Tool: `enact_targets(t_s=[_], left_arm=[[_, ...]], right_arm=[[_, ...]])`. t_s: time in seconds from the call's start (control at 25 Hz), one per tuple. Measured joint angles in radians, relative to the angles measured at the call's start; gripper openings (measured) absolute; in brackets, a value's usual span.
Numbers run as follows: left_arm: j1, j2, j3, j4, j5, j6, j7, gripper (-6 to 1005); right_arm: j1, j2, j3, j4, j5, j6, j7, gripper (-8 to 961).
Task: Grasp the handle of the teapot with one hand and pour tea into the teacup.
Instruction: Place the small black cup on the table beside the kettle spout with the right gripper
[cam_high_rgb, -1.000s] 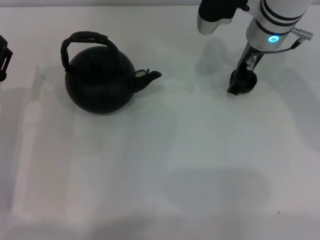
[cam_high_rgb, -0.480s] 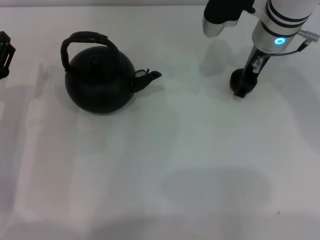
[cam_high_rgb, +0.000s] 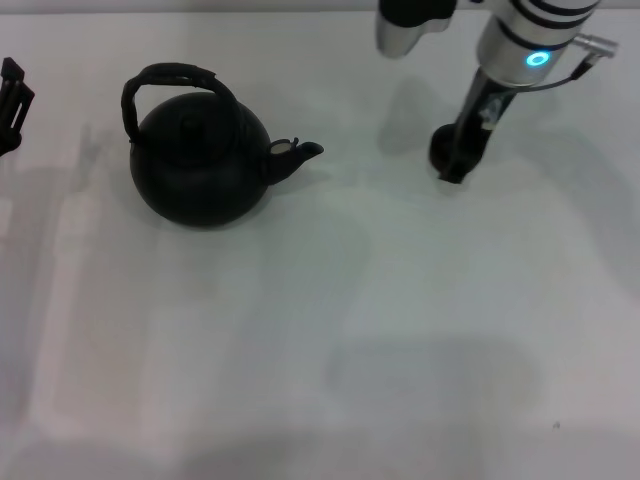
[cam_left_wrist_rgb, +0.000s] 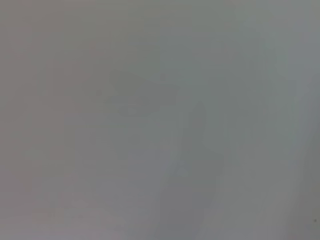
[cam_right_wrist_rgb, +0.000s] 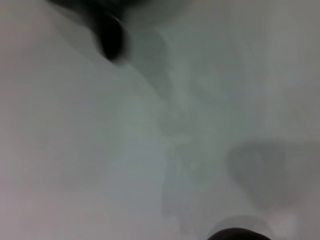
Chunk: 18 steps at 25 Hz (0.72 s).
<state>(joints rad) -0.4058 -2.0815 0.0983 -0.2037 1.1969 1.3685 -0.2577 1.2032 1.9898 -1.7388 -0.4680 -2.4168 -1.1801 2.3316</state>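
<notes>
The round matte black teapot (cam_high_rgb: 195, 165) stands on the white table at the left, its spout (cam_high_rgb: 303, 153) pointing right. Its arched black handle (cam_high_rgb: 170, 74) stands up over the lid, with nothing on it. My right gripper (cam_high_rgb: 457, 165) is at the back right, well to the right of the spout, shut on the small dark teacup (cam_high_rgb: 438, 150) and holding it low over the table. In the right wrist view the spout (cam_right_wrist_rgb: 111, 40) shows dark and blurred, and the teacup's rim (cam_right_wrist_rgb: 235, 234) shows at the edge. My left gripper (cam_high_rgb: 10, 105) is parked at the far left edge.
The white table (cam_high_rgb: 350, 330) fills the head view, with only soft shadows on it. The left wrist view shows nothing but bare table surface (cam_left_wrist_rgb: 160, 120).
My right gripper has moved left and a little back with the teacup, closer to the teapot's spout. The teapot has not moved.
</notes>
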Motion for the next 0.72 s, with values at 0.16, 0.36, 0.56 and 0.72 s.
enact_targets(t_s=[0.16, 0.36, 0.56, 0.72], left_arm=[[-0.001, 0.001, -0.002, 0.001, 0.000, 0.000, 0.000, 884], [-0.010, 0.001, -0.003, 0.003, -0.003, 0.000, 0.000, 884], [-0.018, 0.002, -0.003, 0.005, -0.005, 0.000, 0.000, 884], [-0.021, 0.002, -0.003, 0.006, -0.005, 0.000, 0.000, 885]], right_arm=[[-0.004, 0.022, -0.011, -0.058, 0.000, -0.024, -0.005, 748], [-0.015, 0.037, -0.080, -0.130, 0.032, -0.064, -0.002, 758], [-0.029, 0.038, -0.144, -0.157, 0.074, -0.071, 0.001, 768], [-0.037, 0.038, -0.184, -0.165, 0.106, -0.067, 0.001, 776]])
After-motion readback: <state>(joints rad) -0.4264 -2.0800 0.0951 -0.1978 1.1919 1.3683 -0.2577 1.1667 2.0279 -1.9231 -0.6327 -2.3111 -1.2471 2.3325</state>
